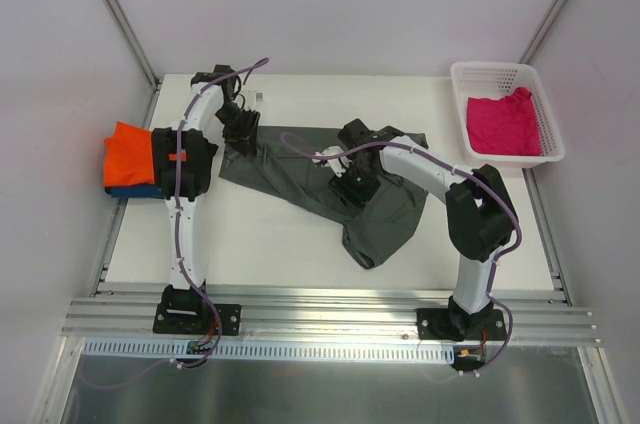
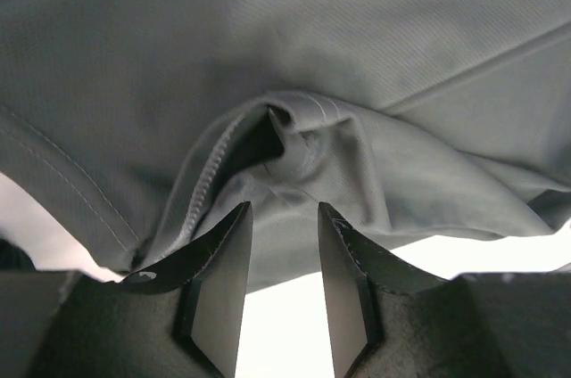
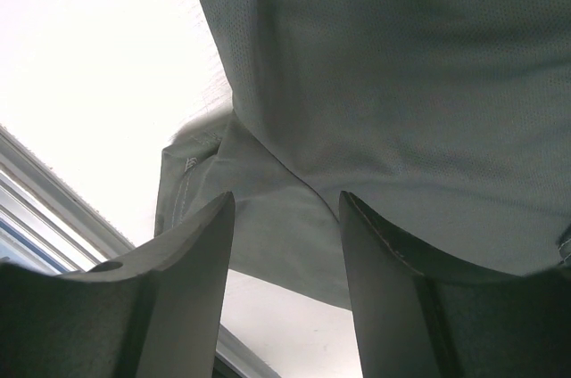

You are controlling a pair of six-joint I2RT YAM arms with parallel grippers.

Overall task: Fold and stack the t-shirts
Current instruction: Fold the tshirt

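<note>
Both claws stand parted, nothing held: your left claw (image 1: pixel 240 136) narrow, at the upper-left end of the dark grey t-shirt (image 1: pixel 385 224); right claw (image 1: pixel 352 186) wider, mid-cloth. Shirt runs diagonally across the tabletop (image 1: pixel 270 244) toward lower right.

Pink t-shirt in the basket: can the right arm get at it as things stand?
Probably yes: the pink t-shirt lies uncovered in the open-topped basket on that arm's side, nothing between them.

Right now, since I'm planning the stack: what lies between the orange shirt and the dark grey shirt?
In the top view, the left arm crosses that stretch, its black elbow overlapping the orange shirt; otherwise bare table.
</note>
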